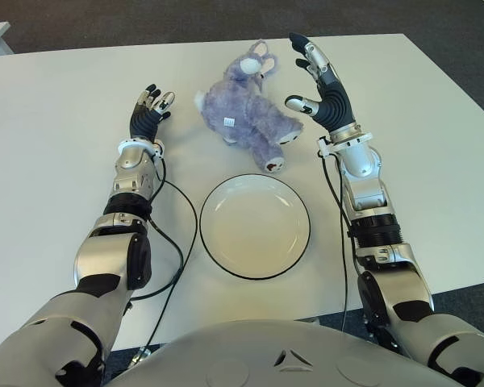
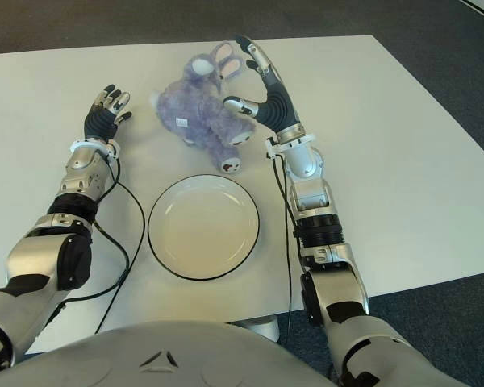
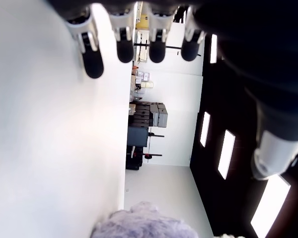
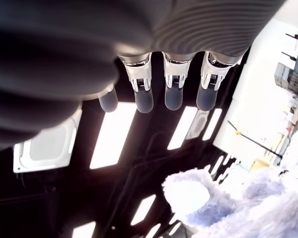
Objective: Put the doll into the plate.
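Your doll [image 1: 246,101], a purple plush, lies on its side on the white desk [image 1: 56,161], just beyond the empty plate [image 1: 255,226], its foot near the far rim. So nothing is in the plate yet. Your right hand [image 1: 316,76] stands upright just beside the doll, fingers spread and gripping nothing, palm turned toward it, which looks like a set-up for closing in from that side. Your left hand [image 1: 149,109] shows on the doll's other side, a little apart, also relaxed and empty, likely ready to brace.
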